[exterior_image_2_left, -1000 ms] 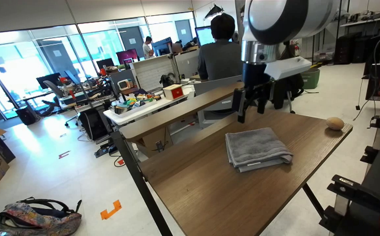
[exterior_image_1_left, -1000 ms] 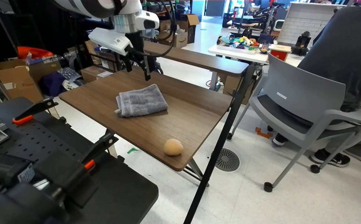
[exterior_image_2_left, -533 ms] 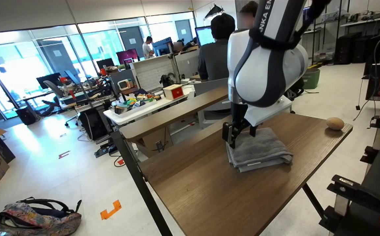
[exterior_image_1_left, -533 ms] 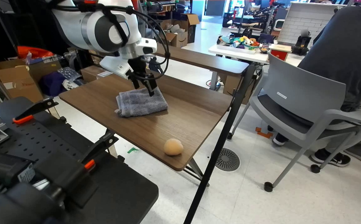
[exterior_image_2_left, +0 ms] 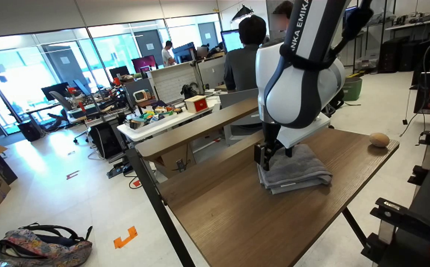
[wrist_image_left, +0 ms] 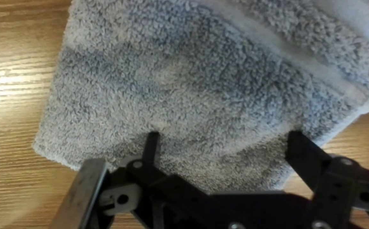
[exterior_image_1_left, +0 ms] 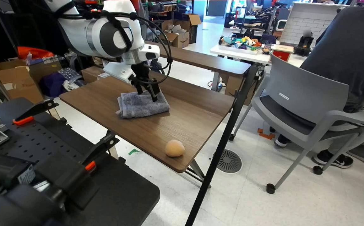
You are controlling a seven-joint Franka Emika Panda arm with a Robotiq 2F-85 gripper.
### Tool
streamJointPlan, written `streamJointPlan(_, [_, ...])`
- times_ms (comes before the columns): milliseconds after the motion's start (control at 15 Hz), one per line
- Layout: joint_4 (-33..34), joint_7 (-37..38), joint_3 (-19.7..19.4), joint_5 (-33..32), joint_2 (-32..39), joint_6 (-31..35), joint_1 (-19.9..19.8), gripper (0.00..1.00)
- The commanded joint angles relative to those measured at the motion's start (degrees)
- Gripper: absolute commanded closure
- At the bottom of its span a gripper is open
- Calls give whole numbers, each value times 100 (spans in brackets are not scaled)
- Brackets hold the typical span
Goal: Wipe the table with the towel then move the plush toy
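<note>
The table (exterior_image_1_left: 197,119) has a dark brown wood-grain top and shows in both exterior views (exterior_image_2_left: 237,226). The grey towel (exterior_image_1_left: 138,108) lies folded on it, near the middle (exterior_image_2_left: 298,176), and fills most of the wrist view (wrist_image_left: 184,79). The plush toy (exterior_image_1_left: 174,148), a small tan-orange ball, rests near a table corner (exterior_image_2_left: 379,139), apart from the towel; it is out of the wrist view. My gripper (exterior_image_1_left: 147,96) points down over the towel's edge (exterior_image_2_left: 277,162). Its fingers are wide apart (wrist_image_left: 224,133), with fingertips at the towel's surface, seemingly touching it. Towel fabric lies between them.
A raised shelf (exterior_image_1_left: 197,59) runs along the table's back edge, with a black leg (exterior_image_1_left: 219,147) at the side. A black bench (exterior_image_1_left: 119,185) with clamps (exterior_image_1_left: 100,147) stands close to the front edge. A grey chair (exterior_image_1_left: 301,94) with a seated person is beyond the table.
The arm has come down from above the table, and the gripper has reached the towel, dropping slightly more in the last half second. The fingers stay apart. The plush toy has not moved.
</note>
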Motion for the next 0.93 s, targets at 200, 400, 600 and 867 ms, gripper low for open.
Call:
streamJointPlan(200, [183, 6, -42, 64, 111, -185, -60, 0])
streamJointPlan(400, [414, 131, -140, 71, 278, -481, -62, 0])
streamJointPlan(600, [641, 173, -54, 82, 386, -995, -185, 0])
streamJointPlan(867, [963, 294, 130, 211, 582, -1595, -436, 0])
